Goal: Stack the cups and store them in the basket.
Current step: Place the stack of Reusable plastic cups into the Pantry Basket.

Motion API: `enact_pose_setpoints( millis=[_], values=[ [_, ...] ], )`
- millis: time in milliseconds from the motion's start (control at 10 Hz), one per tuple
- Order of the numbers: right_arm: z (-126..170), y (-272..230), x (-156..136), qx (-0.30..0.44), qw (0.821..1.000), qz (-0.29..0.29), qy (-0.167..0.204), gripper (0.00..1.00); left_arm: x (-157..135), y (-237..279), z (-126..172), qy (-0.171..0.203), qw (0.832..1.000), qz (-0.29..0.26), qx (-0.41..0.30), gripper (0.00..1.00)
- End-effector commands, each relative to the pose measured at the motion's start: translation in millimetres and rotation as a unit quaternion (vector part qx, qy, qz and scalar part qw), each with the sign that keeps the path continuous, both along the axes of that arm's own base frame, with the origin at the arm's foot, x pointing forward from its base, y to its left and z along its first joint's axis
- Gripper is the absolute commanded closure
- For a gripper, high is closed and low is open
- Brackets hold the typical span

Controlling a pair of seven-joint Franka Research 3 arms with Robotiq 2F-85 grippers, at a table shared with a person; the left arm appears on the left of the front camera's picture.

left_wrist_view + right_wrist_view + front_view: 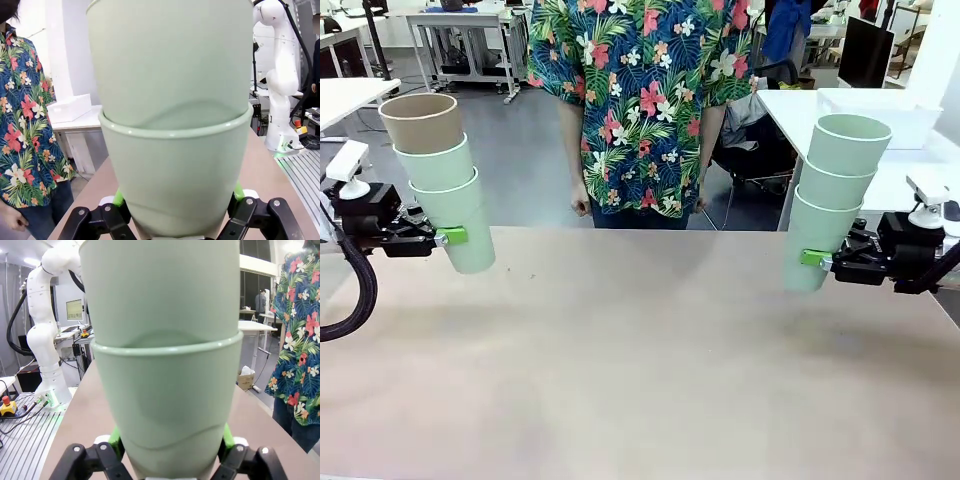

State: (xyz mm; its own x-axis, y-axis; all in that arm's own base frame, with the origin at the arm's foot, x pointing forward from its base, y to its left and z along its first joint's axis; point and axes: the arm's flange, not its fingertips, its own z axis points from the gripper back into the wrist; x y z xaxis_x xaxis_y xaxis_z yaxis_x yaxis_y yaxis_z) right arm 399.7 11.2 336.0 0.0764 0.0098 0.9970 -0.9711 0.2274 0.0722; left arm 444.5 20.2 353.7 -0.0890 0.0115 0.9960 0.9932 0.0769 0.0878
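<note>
Close to the left wrist camera: left gripper (177,200) pinching the lowest cup of the left stack (172,100), green pads (118,197) pressed on both sides near its base. Same in the right wrist view: right gripper (170,440) clamped on the bottom cup of the right stack (160,340). From the front, both arms reaching in level from the sides, fingers horizontal, pointing toward the middle. Each stack of three cups held above the counter (640,360), mouths up, long axis near upright. Left stack leaning its top outward to the left, tan cup (420,122) uppermost. Right stack all mint, leaning to the right. Wide bare counter between them. Beyond the far edge, a person (640,100) standing, hands down.
</note>
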Motion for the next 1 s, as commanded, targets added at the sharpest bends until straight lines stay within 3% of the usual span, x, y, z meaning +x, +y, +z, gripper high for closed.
enact_pose_setpoints(
  millis=[0, 900],
  values=[
    [3.9, -0.6, 2.3, 0.000, 1.000, 0.000, -0.005, 0.15, -1.0, 0.4, 4.6, -0.005, 1.000, 0.001, -0.004, 0.14],
    [3.9, -0.6, 2.3, 0.000, 1.000, 0.000, -0.005, 0.15, -1.0, 0.4, 4.6, -0.005, 1.000, 0.001, -0.004, 0.14]
  ],
)
